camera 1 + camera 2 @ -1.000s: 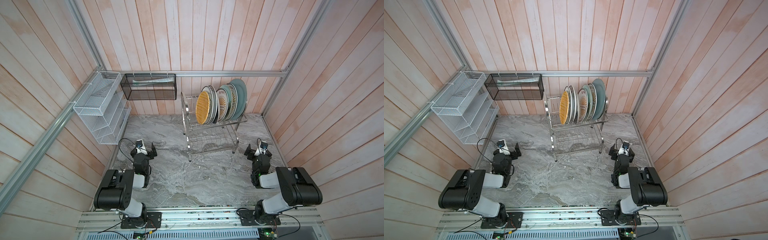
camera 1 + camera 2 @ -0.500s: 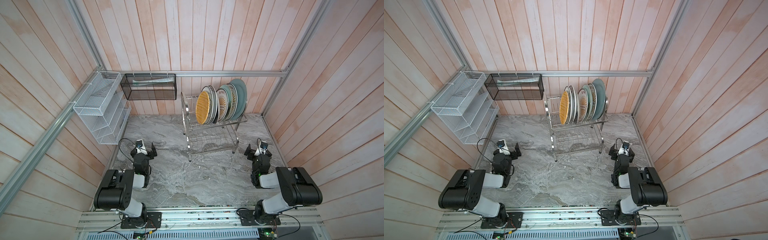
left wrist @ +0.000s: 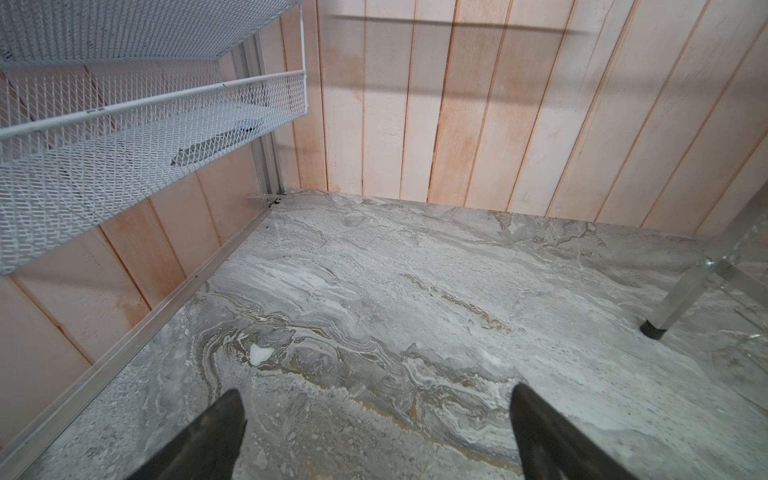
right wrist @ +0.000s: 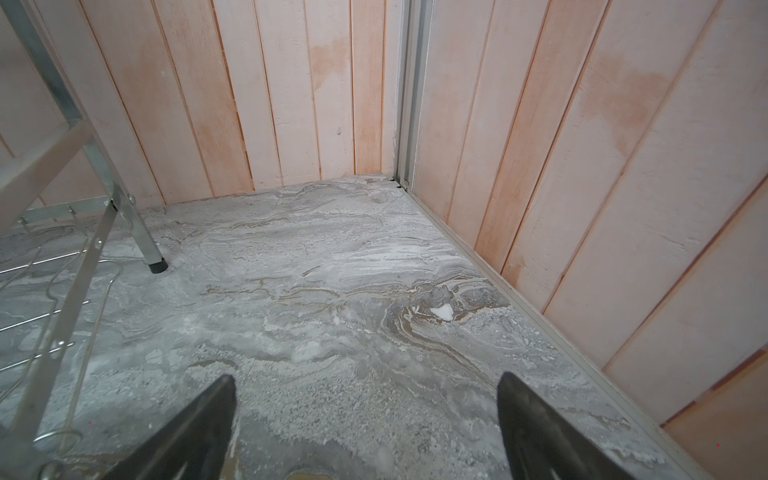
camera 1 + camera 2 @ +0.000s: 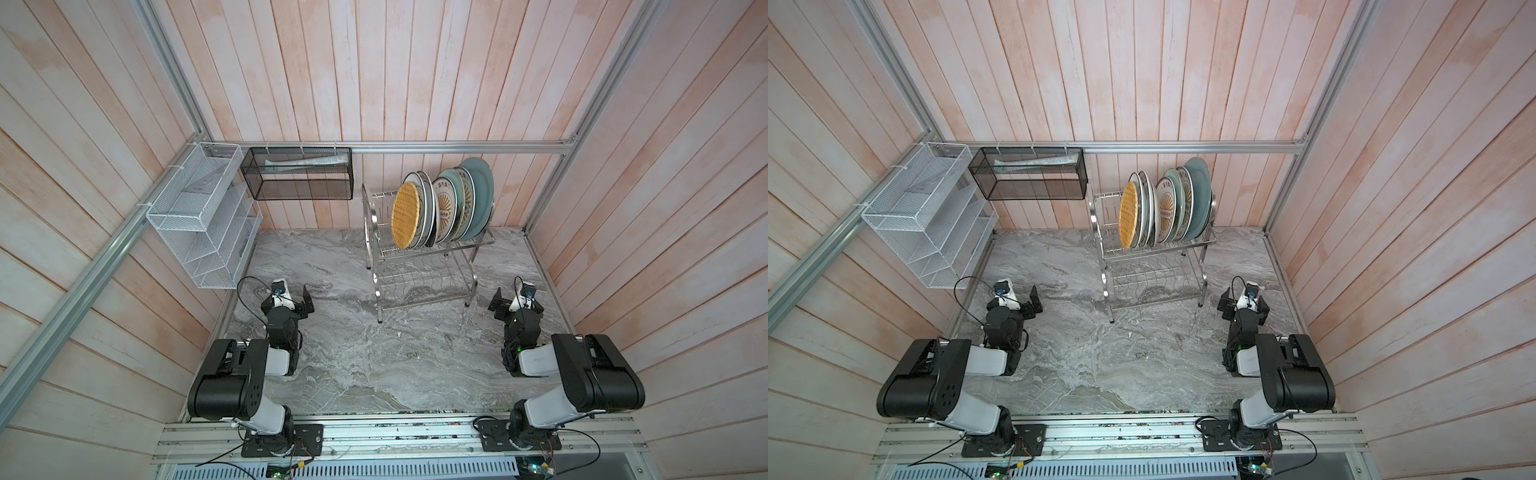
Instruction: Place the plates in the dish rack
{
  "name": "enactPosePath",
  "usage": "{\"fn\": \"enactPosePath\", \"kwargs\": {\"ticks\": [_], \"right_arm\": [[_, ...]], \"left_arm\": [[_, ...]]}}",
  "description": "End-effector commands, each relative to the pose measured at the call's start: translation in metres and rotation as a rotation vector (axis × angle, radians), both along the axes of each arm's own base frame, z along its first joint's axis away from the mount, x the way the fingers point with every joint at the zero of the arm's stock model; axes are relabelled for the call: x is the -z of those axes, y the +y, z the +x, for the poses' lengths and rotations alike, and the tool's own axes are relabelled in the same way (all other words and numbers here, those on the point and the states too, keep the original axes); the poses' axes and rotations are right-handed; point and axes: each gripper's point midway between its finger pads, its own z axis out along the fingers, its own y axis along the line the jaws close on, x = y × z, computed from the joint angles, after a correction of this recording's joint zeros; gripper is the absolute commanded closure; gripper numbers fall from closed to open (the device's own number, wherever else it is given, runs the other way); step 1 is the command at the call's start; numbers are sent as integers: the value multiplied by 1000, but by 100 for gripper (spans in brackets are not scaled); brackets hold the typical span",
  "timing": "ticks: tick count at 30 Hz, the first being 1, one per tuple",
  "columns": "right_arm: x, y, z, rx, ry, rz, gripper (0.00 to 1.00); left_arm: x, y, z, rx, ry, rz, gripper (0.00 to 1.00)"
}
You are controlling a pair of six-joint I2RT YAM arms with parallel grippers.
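While set on edge, side by side: plates (image 5: 442, 208) in the top shelf of the dish rack (image 5: 376, 262), upper middle in both top views. Left gripper (image 5: 289, 301) lower left, right gripper (image 5: 517, 304) lower right, both spread wide, holding nothing. Letters on one plate (image 5: 444, 195), too small to read. Grey marble table (image 5: 374, 365), pink wood walls (image 5: 374, 62).

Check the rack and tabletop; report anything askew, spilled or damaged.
Nothing stands out. The plates stand on edge in the dish rack, upper tier, leaning alike; none lies on the tabletop. Left gripper and right gripper are open.
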Motion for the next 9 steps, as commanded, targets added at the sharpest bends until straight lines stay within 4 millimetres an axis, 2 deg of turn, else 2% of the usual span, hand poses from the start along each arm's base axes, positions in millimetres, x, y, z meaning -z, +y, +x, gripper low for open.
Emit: {"fn": "enactPosePath", "kwargs": {"ticks": [1,9], "right_arm": [[-5,1,3,-9,-11,9,2],[-5,1,3,-8,-10,9,2]], "left_arm": [[-3,1,2,-4,-7,0,0],[-3,0,2,3,-7,1,0]]}}
